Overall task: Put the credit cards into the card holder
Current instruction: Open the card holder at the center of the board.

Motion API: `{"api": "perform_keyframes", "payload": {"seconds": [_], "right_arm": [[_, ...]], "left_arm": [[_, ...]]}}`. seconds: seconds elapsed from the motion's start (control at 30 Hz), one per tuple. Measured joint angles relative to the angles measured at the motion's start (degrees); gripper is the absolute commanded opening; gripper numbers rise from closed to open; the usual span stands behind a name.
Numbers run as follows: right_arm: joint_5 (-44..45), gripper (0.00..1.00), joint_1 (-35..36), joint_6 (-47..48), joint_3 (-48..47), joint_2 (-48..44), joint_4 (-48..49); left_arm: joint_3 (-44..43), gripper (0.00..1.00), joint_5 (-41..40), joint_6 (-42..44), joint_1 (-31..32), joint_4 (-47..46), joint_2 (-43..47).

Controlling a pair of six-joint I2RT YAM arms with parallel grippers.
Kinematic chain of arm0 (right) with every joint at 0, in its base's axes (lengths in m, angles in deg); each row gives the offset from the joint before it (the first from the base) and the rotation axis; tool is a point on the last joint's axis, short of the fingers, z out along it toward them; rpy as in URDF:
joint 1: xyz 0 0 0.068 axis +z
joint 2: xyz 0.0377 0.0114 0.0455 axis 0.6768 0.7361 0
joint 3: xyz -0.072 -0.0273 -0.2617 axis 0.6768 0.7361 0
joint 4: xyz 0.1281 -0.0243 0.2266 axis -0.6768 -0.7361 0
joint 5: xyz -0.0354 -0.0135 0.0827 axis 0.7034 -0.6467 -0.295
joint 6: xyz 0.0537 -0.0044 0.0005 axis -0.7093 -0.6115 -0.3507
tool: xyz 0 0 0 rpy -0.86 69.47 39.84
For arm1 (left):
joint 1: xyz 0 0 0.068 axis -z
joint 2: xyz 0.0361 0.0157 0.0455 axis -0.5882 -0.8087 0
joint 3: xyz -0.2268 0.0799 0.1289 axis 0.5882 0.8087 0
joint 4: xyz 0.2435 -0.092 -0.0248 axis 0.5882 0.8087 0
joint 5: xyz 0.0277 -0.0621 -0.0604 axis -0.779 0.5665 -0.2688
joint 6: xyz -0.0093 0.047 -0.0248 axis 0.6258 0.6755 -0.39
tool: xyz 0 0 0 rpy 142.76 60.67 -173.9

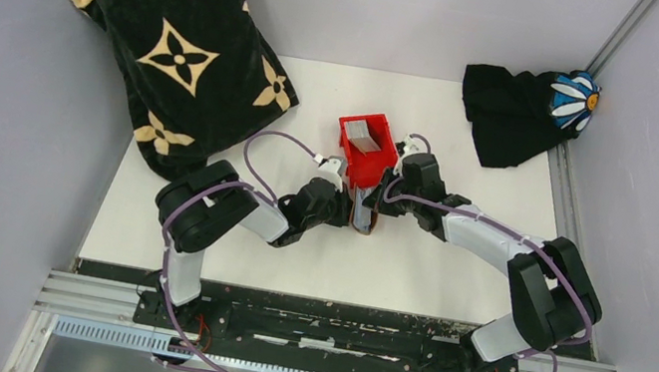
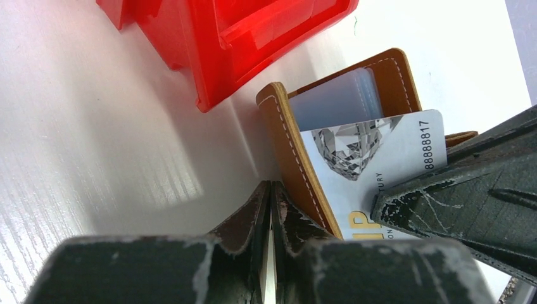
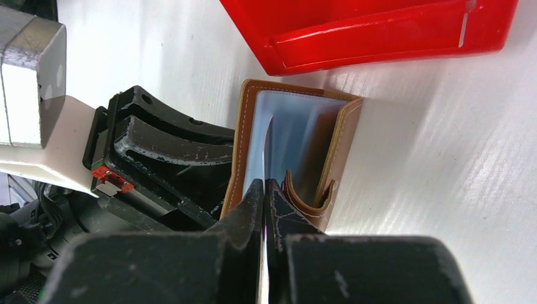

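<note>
On the table (image 1: 453,267) the red bin (image 1: 366,152) sits nearer the far edge, with the card holder (image 2: 285,133) standing open just on its near side. The left gripper (image 2: 271,190) has its fingers nearly together at the holder's cover (grip unclear). The right gripper (image 3: 264,187) pinches a silver credit card (image 2: 373,158) between the covers.

Top view high overhead; wrist views close, from opposite sides, both on card holder (image 2: 288,145)

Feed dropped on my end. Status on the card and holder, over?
Left tool shut, against the card holder. Right tool shut on a credit card, partly inside the open holder, not seated. Red bin beside it, not blocking.
</note>
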Motion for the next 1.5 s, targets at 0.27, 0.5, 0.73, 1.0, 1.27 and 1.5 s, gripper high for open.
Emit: {"api": "perform_keyframes", "payload": {"seconds": [0.27,0.5,0.73,1.0,1.27,1.5], "right_arm": [[1.42,0.01,0.02,0.31,-0.13,0.55,-0.31],[4.44,0.01,0.52,2.03,-0.55,1.27,-3.13],[5.90,0.01,1.31,3.13,-1.40,1.49,-5.40],[6.73,0.01,2.05,3.72,-1.99,2.12,-6.03],[6.78,0.01,2.38,3.98,-2.05,2.12,-6.64],[7.02,0.01,2.71,4.17,-2.25,2.12,-7.21]], "left_arm": [[0.00,0.13,0.00,0.00,0.00,-0.28,-0.15],[-0.02,0.15,-0.70,-0.02,0.09,1.14,0.59],[1.18,0.18,-3.80,-0.07,0.72,7.74,4.90],[1.92,0.20,-9.84,-0.07,0.83,18.29,10.73],[2.73,0.20,-14.34,-0.04,0.81,29.29,16.48],[3.32,0.20,-14.23,-0.04,0.81,35.71,22.01]]}}
